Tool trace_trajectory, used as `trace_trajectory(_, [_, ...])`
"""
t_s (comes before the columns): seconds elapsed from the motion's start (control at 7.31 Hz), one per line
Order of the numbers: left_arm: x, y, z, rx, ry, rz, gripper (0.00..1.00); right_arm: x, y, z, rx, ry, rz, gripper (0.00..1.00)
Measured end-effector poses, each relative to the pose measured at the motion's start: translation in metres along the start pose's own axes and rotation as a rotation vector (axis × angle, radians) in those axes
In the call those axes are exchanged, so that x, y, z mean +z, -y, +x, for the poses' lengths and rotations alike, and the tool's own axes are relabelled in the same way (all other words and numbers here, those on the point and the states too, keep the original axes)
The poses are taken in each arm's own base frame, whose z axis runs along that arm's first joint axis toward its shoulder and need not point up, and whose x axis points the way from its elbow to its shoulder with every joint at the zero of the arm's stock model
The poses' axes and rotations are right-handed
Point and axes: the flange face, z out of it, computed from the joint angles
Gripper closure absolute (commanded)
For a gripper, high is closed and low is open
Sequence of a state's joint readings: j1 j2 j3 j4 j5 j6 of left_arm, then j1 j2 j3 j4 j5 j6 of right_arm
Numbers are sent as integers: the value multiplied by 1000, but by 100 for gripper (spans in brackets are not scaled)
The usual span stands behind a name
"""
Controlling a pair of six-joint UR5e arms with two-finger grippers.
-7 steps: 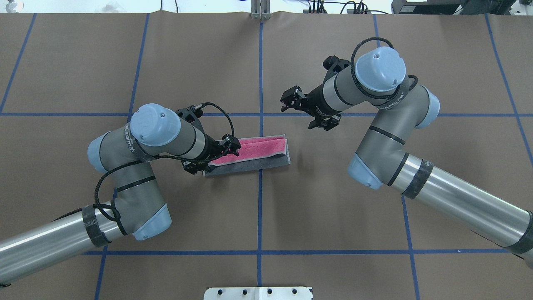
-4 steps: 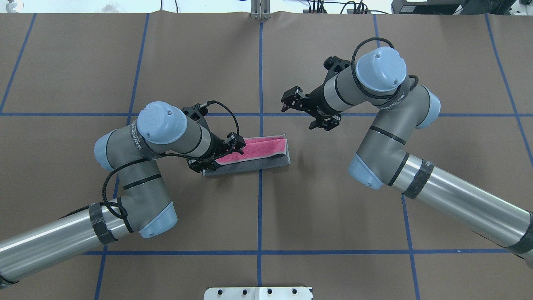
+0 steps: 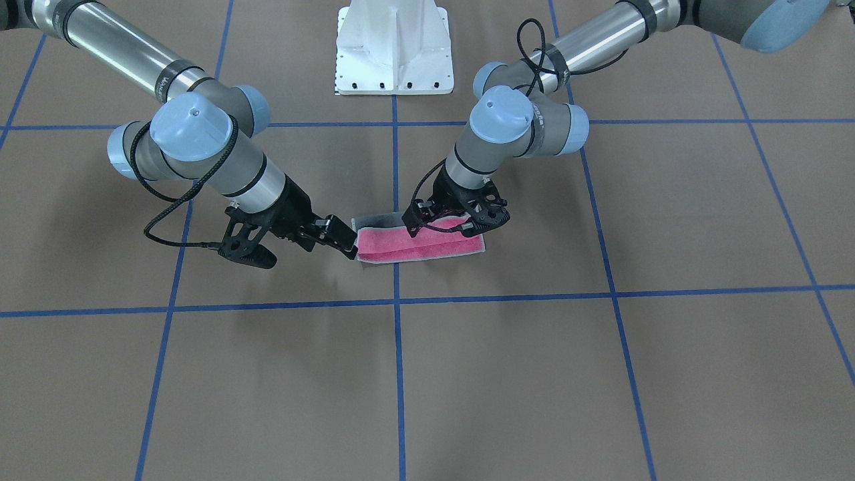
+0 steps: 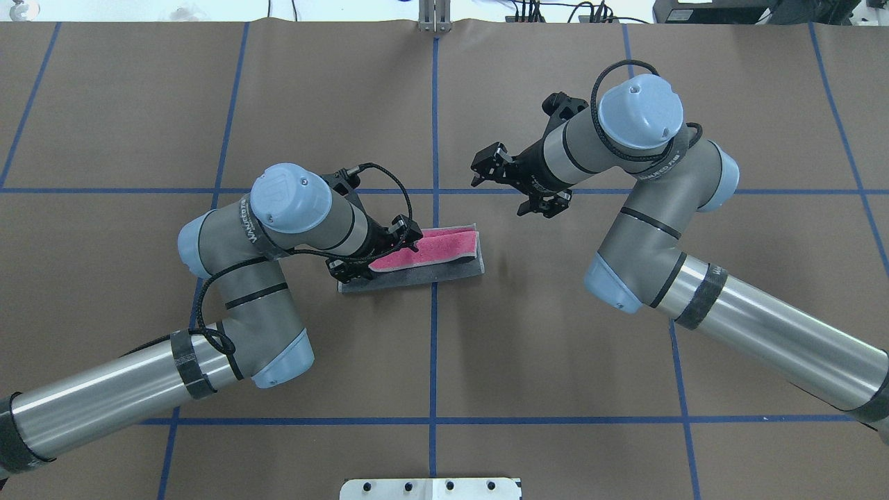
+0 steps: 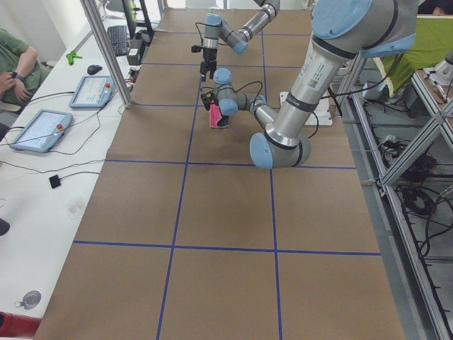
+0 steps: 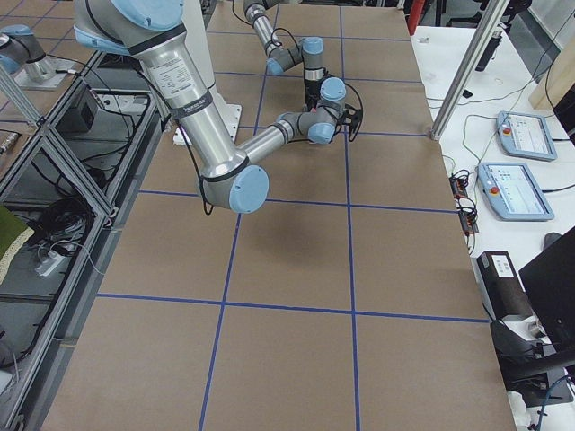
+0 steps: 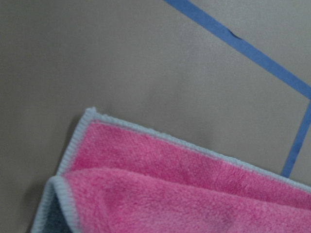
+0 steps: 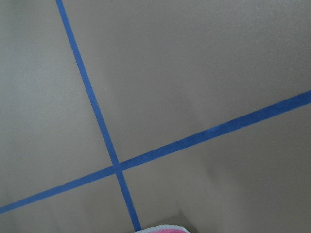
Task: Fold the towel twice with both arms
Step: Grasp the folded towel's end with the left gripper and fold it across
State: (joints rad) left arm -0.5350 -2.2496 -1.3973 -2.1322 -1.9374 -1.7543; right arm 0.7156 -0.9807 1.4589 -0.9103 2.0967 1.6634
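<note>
The towel (image 4: 444,248) lies folded into a narrow strip at the table's middle, pink on top with a dark grey band along my near side. The towel (image 3: 414,247) looks flat. My left gripper (image 4: 374,252) hangs low over its left end, open, with its fingers spread across the strip; in the front view the left gripper (image 3: 457,224) covers that end. Whether it touches the cloth is unclear. The left wrist view shows the towel (image 7: 194,194) corner, two pink layers with pale edging. My right gripper (image 4: 514,184) hovers open past the right end, apart from it. It holds nothing (image 3: 330,237).
Brown paper with blue tape grid lines covers the table. The white pedestal base (image 3: 394,53) stands at my edge. In the left side view a white bench holds tablets (image 5: 39,131), beside a seated person (image 5: 18,64) and a metal post (image 5: 106,49).
My left arm has swung to the right, carrying its gripper further over the towel's left end. The right arm has drifted slightly right. The towel's outline has not shifted.
</note>
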Motion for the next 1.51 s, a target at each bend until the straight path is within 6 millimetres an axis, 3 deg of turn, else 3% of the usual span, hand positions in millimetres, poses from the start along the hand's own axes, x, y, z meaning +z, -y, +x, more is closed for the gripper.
trace_trajectory(0.82, [6,-6,32,-9,-11,-4,0,-19,20,22,22,-11,-41,1])
trace_trajectory(1.51, [13,-7,50,-16,-7,-2,0,-32,27,25,24,-3,-37,1])
